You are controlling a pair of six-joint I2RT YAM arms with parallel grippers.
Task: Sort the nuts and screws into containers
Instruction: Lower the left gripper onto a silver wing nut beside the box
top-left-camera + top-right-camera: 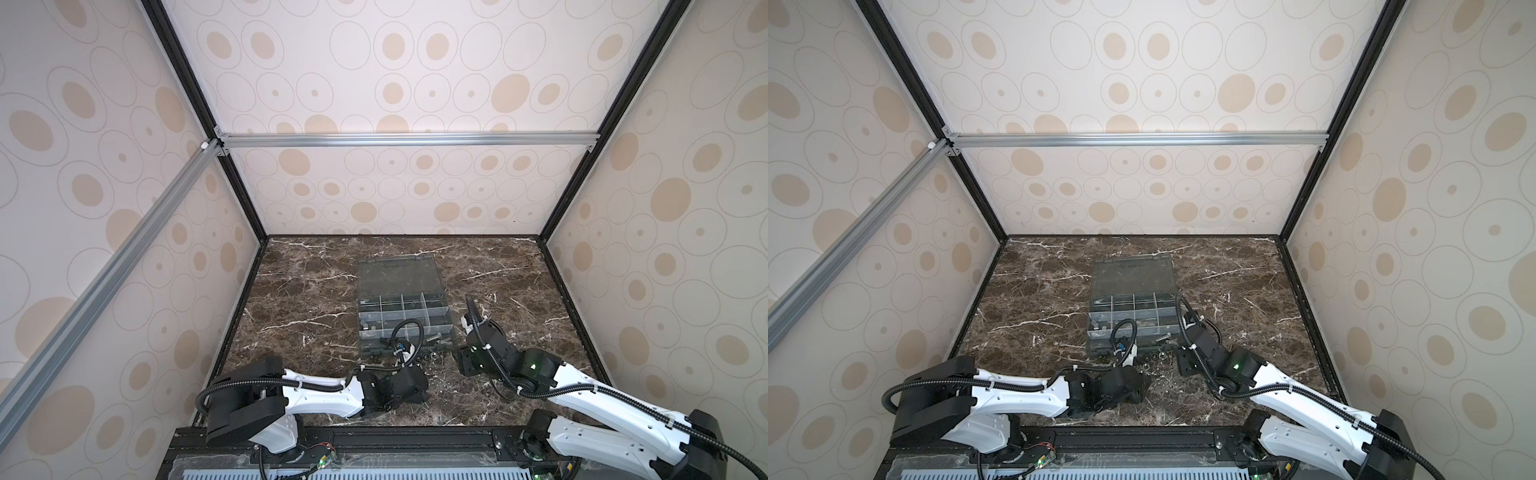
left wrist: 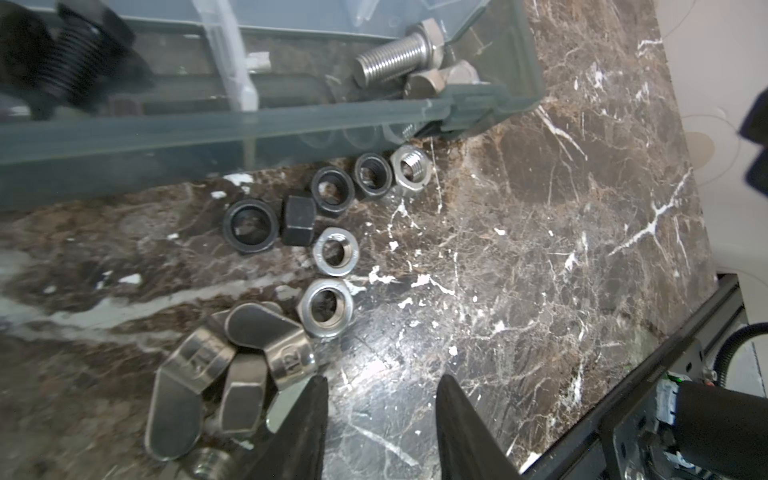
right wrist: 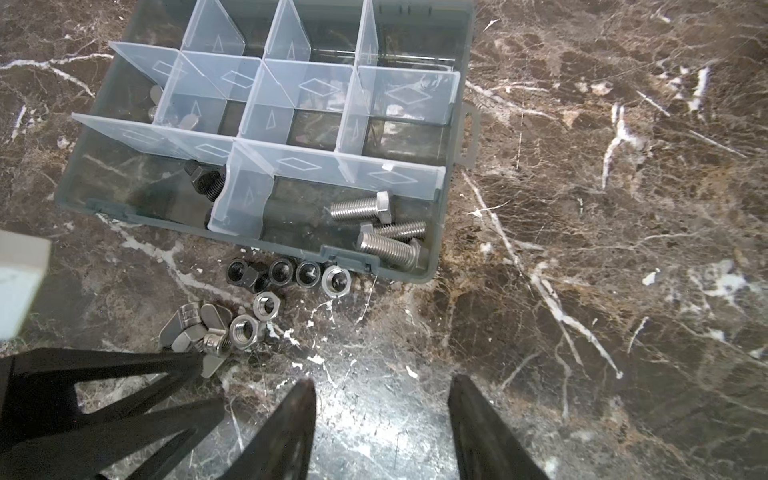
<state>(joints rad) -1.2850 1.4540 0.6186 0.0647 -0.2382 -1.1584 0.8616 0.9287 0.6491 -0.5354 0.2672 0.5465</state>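
Several black nuts (image 2: 298, 220) and silver nuts (image 2: 318, 254) lie loose on the marble just outside the grey organizer box (image 2: 208, 137), with a heap of silvery wing nuts (image 2: 255, 328) beside them. My left gripper (image 2: 382, 382) is open over bare marble, one finger above and beside the wing nuts (image 3: 183, 328). My right gripper (image 3: 382, 380) is open with nothing between its fingers, a little back from the nuts (image 3: 326, 287). Silver screws (image 3: 361, 208) lie in a corner one of the containers (image 3: 266, 195). Black screws (image 3: 205, 180) lie in the compartment beside it.
The box (image 1: 363, 328) stands mid-table in both top views with its clear lid (image 1: 397, 274) folded flat behind it. Both arms reach in from the near edge and meet at the box's front. A black rail (image 2: 648, 374) borders the table's near edge.
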